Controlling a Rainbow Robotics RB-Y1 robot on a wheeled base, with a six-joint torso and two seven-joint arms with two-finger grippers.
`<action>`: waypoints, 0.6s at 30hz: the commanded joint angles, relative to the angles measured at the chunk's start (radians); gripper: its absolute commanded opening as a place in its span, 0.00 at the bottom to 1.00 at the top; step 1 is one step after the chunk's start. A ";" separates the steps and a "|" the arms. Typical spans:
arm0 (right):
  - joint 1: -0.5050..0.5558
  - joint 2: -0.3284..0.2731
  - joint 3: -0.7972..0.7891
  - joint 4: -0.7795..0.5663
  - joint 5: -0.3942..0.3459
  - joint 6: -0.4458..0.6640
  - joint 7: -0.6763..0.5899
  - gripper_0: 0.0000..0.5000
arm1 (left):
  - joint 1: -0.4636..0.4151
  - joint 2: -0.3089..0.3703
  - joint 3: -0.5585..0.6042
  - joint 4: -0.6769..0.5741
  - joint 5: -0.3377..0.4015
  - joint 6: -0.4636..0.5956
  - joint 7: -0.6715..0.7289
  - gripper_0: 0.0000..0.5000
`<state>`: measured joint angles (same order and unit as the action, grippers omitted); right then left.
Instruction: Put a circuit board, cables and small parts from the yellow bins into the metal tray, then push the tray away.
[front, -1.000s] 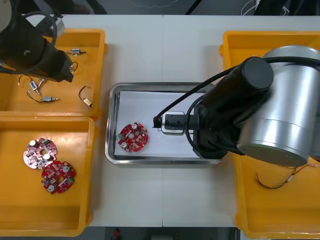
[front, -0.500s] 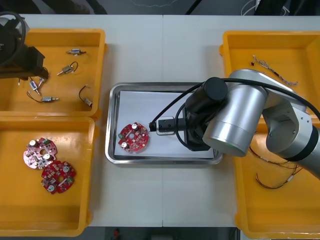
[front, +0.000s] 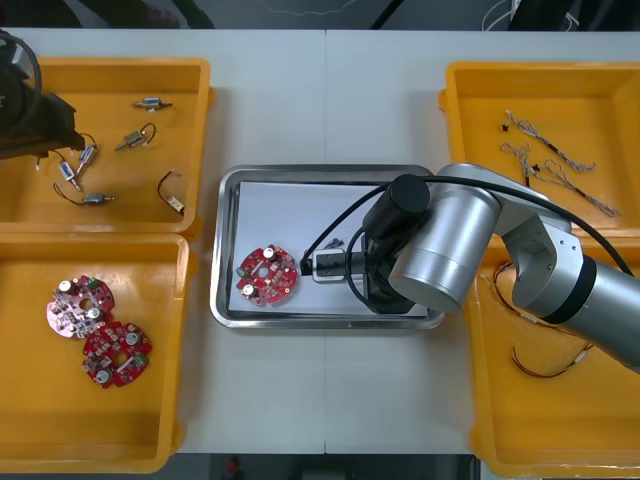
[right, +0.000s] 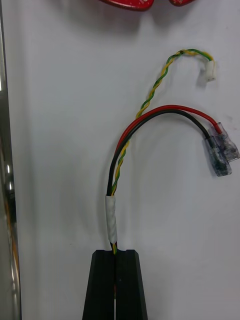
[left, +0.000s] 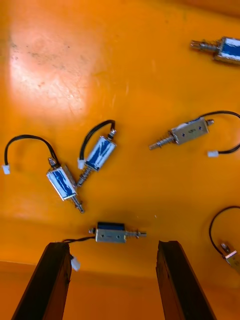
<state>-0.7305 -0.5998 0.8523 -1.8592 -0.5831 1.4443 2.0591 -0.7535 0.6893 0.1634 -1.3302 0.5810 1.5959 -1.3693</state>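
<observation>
The right arm (front: 440, 255) is a fat brushed-silver cylinder, capped behind the right pincer (right: 115, 252) by a round black joint (front: 405, 195). A black band splits the silver link farther back. A thin black lead (front: 345, 205) arcs from the small grey block (front: 328, 265) at the pincer's base to that joint. Its fingers (right: 102, 285) are flat matte-black bars (square-tipped, unmarked). The left arm (front: 30, 110) is black, and the left pincer (left: 112, 244) has dark, straight-edged fingers (left: 47, 280).

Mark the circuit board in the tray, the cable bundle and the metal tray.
circuit board (front: 267, 275), front view, middle of its red face.
cable bundle (right: 111, 217), right wrist view, on its white wrap.
metal tray (front: 226, 250), front view, on its left rim.
</observation>
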 joint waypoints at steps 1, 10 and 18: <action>-0.032 0.017 0.010 0.002 -0.012 0.004 0.021 0.03 | -0.038 0.052 0.015 0.029 -0.024 -0.054 -0.065 1.00; -0.032 0.017 -0.022 -0.023 0.009 0.039 0.006 1.00 | -0.038 0.052 -0.067 0.128 -0.036 -0.166 -0.076 1.00; -0.032 0.045 -0.128 -0.087 0.009 0.165 0.001 1.00 | -0.026 0.052 -0.100 0.175 -0.029 -0.192 -0.083 1.00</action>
<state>-0.7327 -0.5888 0.7959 -1.8925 -0.5805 1.5823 2.0589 -0.7535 0.6901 0.0719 -1.1535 0.5549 1.4235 -1.3702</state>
